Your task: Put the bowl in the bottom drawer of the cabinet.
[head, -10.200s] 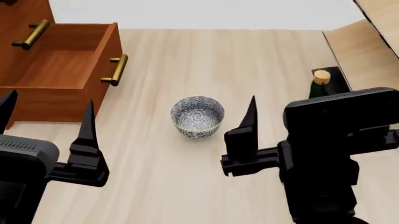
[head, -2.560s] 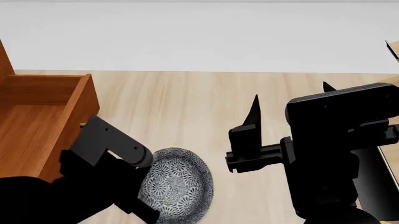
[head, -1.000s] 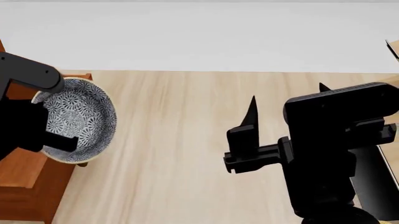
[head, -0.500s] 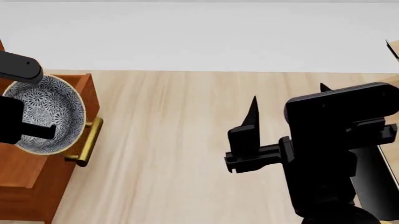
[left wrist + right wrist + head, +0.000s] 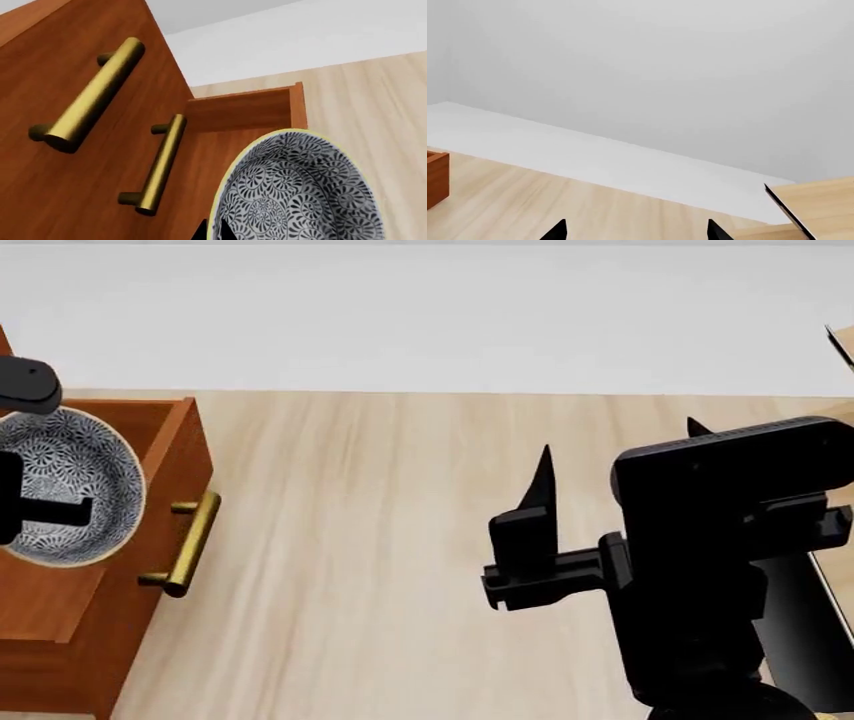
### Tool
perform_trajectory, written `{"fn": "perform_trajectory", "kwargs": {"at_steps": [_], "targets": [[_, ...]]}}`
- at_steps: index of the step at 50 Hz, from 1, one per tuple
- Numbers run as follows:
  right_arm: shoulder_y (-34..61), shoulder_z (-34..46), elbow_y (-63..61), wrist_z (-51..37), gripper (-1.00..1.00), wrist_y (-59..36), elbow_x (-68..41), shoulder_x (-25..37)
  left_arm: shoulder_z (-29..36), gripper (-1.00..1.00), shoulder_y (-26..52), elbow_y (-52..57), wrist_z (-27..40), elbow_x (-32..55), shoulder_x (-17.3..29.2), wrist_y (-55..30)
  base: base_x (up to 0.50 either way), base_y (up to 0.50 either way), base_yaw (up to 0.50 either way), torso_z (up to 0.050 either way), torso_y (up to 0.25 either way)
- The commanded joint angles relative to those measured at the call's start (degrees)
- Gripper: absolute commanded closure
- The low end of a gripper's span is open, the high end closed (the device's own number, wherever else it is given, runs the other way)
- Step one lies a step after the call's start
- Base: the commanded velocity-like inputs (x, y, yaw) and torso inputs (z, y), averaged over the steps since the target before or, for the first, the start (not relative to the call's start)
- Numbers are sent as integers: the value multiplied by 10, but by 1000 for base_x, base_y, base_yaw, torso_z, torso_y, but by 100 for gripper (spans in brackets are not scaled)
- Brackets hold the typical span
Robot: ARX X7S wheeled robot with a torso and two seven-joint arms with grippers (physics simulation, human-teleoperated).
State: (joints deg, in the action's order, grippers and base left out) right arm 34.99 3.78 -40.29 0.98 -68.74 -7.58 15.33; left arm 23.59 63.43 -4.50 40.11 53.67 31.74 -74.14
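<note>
Right end effector [image 5: 614, 455]: nearest the head camera, and it hovered idle over the bare worktop [image 5: 400, 540], its two black prongs spread apart with nothing between them. The right wrist view confirmed it: both tips showed with open space between.
Left end effector [image 5: 20, 510]: out at the left edge, clamped on the bowl [image 5: 67, 500]. A dark finger crossed the bowl's inside in the head view, and one black tip poked up against the rim in the left wrist view.
Bowl: held tilted, its blue-grey patterned inside turned toward the head camera, hanging over the open bottom drawer [image 5: 160, 455]. In the left wrist view the bowl [image 5: 300, 190] sat in front of the drawer's far wall [image 5: 240, 107].
Bottom drawer: pulled out, brass handle [image 5: 180, 545] on its front, floor showing bare beside the bowl.
Cabinet [image 5: 100, 100]: rising behind the drawer, two more brass handles on its face.
Done: drawer open, bowl picked up and carried over the opening.
Left: by the look of it, lowering the bowl onto the drawer floor, letting go, pulling the arm clear. Whether the bowl touched the drawer floor could not be told.
</note>
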Motion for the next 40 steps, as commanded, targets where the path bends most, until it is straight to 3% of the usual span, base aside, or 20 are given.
{"fn": "perform_trajectory", "kwargs": {"at_steps": [1, 40], "targets": [[0, 2, 4, -1, -100, 2, 1, 0, 23, 100, -1, -59, -22, -35, -3, 28, 0, 0, 0, 0, 0], [0, 2, 7, -6, -100, 4, -7, 4, 46, 100, -4, -159, -31, -88, -9, 93, 0, 0, 0, 0, 1]]}}
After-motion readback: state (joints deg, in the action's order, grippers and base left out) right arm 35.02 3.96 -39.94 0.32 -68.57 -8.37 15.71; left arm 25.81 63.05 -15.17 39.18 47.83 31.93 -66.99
